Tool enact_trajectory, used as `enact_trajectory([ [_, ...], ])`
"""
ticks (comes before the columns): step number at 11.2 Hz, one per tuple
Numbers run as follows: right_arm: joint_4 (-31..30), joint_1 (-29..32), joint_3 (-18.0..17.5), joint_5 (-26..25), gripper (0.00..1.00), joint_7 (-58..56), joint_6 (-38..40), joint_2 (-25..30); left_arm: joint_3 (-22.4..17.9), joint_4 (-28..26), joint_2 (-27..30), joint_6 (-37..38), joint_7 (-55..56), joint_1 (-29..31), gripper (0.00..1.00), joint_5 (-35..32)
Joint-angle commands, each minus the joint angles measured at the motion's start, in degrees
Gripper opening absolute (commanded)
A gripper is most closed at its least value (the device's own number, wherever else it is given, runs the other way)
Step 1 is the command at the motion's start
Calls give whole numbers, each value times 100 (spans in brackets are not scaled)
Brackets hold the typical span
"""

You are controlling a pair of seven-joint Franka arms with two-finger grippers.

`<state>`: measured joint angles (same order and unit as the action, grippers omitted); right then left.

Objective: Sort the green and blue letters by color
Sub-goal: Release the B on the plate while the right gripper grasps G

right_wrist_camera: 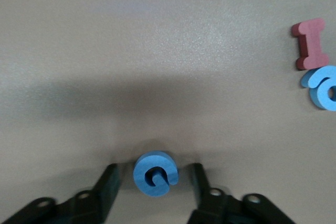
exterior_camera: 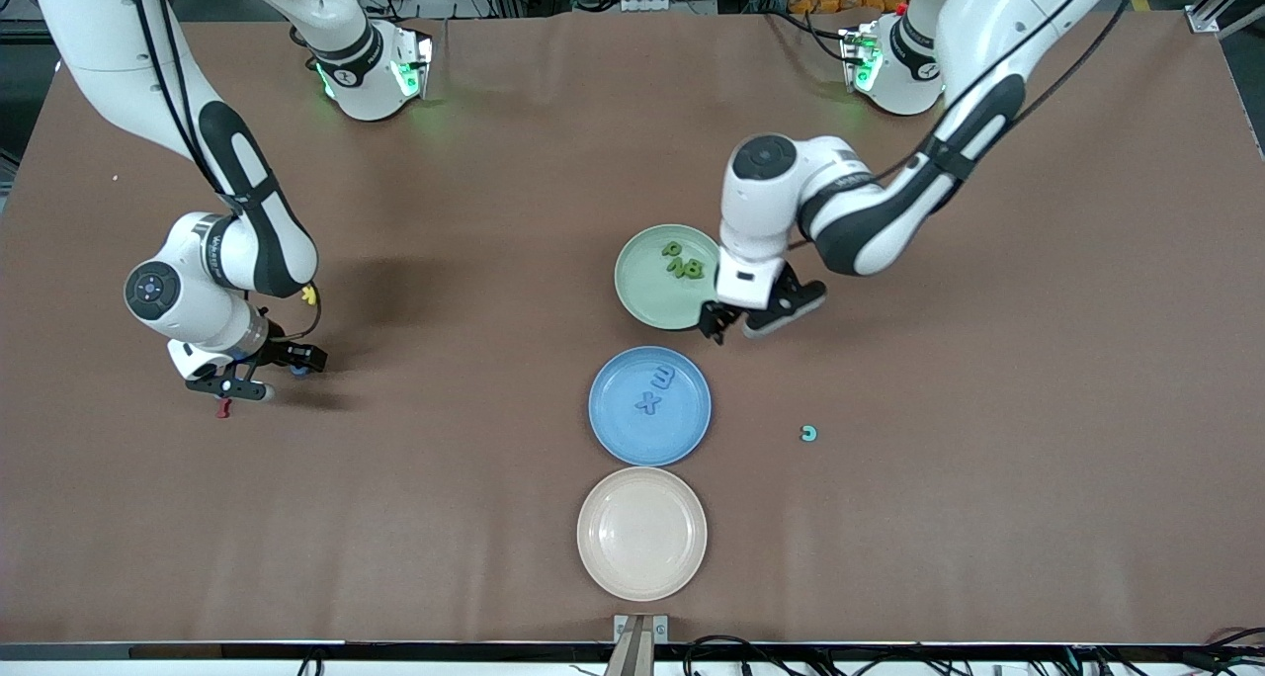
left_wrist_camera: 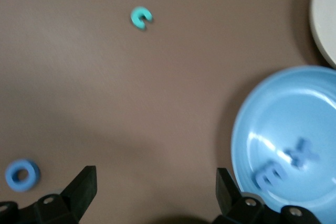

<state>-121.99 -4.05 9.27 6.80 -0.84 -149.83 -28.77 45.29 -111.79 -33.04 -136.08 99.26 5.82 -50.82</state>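
Green plate holds three green letters; blue plate holds "E" and "X"; left gripper spread wide, empty; right gripper fingers apart around a blue letter.

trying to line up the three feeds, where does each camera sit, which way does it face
Front view: high across the table, facing both arm bases; shows both arms, the left gripper open by the green plate, the right gripper low at its own end.
Left wrist view: looks down past its own open fingers at the blue plate and a teal letter.
Right wrist view: looks down past its own fingers, either side of a blue letter; a dark red letter lies nearby.
Shared: front and left wrist both show the blue plate and teal letter.
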Motion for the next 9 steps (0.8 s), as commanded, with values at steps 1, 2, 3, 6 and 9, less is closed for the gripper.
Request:
enact_trajectory([
  [1,-159,168,-153,-126,38,66,-37,206,-108,341,43,299,-730,444,100,607],
  [2,-150,159,-162,-117,34,75,-37,206,-90,612,87,658,-1072,725,100,869],
  [3,-141,159,-162,-117,32,92,-37,206,-90,1015,87,983,-1580,971,100,1255],
  [6,51,98,-162,-108,21,110,50,214,-64,1353,271,1531,-2866,1692,100,1882],
  [9,586,-357,-153,294,20,723,567,206,190,1371,465,1821,-3315,2290,100,2277],
])
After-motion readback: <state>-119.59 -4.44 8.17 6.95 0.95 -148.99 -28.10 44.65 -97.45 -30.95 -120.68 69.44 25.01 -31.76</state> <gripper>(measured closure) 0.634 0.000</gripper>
